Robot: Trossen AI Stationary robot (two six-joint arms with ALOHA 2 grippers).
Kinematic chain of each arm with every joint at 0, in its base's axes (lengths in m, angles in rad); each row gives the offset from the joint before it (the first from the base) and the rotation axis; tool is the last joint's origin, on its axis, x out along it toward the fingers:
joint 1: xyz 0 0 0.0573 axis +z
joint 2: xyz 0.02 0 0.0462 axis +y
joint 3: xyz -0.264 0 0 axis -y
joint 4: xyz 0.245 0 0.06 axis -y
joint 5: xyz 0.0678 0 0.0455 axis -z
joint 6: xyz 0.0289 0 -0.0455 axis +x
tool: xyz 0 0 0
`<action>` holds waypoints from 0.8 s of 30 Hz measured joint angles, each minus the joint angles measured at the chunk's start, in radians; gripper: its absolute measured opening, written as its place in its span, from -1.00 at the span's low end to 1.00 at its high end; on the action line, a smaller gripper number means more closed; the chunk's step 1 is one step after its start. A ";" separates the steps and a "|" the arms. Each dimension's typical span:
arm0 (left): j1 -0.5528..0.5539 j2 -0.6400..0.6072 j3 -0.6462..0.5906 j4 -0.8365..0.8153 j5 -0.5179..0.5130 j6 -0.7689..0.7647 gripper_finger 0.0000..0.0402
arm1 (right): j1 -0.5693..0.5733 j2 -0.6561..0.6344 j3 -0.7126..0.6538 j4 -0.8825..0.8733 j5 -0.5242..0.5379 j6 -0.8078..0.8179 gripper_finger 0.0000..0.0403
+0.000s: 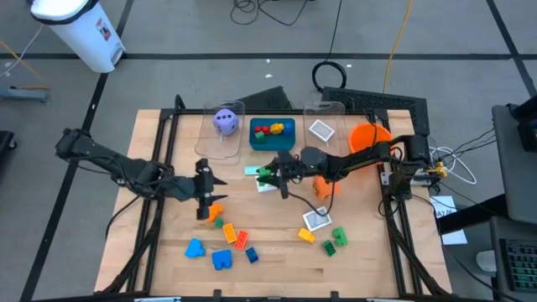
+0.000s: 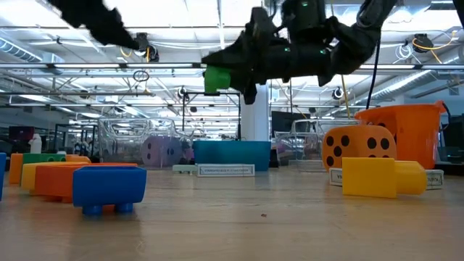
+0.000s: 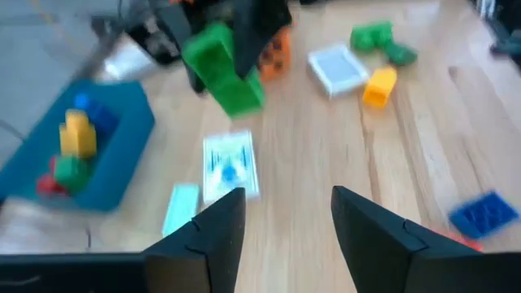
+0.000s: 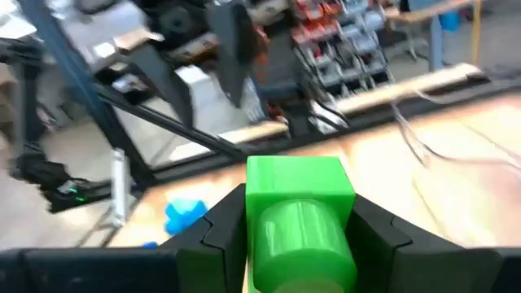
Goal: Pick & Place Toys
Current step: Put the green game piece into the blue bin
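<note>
Right claw (image 4: 297, 236) has a green brick (image 4: 299, 218) pinched between its fingers, up off the tabletop (image 1: 277, 252) just in front of the teal tray (image 1: 272, 134). Left claw (image 3: 281, 220) sits empty with fingers apart, hovering by the orange brick (image 1: 215, 210).
</note>
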 joint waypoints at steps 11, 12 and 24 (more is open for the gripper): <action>-0.038 -0.009 -0.245 0.276 0.015 -0.087 -0.17 | -0.099 -0.011 0.448 -0.895 0.074 -0.335 -0.33; -0.038 -0.008 -0.276 0.335 0.025 -0.086 -0.18 | -0.106 -0.012 0.486 -0.948 0.113 -0.371 -0.33; -0.038 -0.009 -0.468 0.690 0.072 -0.073 -0.11 | -0.264 0.014 0.684 -1.303 0.237 -0.519 -0.33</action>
